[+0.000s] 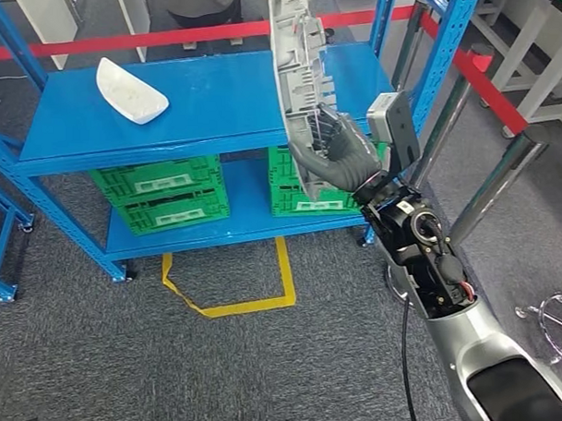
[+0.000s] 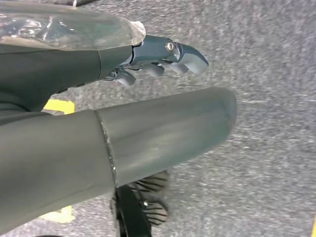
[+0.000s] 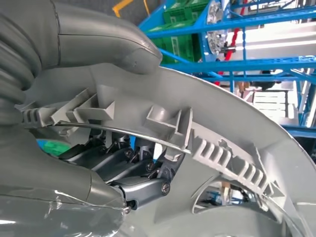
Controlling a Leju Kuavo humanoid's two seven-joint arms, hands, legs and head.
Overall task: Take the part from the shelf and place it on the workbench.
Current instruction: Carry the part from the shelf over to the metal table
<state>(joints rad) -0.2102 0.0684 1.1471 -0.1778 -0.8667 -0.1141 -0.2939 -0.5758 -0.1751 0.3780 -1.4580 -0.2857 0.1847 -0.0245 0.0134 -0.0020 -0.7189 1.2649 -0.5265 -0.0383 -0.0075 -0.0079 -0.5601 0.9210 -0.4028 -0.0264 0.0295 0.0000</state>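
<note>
So the part (image 1: 295, 72), a long curved grey plastic moulding with ribs, clips and little boxy brackets along its inner face, is held up on end above the right end of the blue shelf (image 1: 198, 101), at about 12 o'clock in the head view. It's gripped near its lower end by the right hand (image 1: 343, 153): the thick grey thumb is laid over the smooth outer side, and the dark fingers (image 3: 126, 163) are curled in under the ribbed edge, as seen up close in the right wrist view. The part looks to be clear of the shelf top, though that can't be told for sure from this angle.

The pick-up looks to be done, so the carry seems to be the step in hand. No workbench is seen here, so a turn toward it is probably needed next, with the long moulding kept off the blue uprights.

The left hand (image 2: 164, 54) is hung over grey carpet, with nothing held and the fingers loosely extended.

Further out, a white, smooth, shallow dish-shaped piece (image 1: 131, 92) is lying on the shelf at around 10 o'clock. Green slatted plastic crates (image 1: 163, 193) are stacked on the lower level, and yellow tape (image 1: 226, 292) is marked on the carpet below.
</note>
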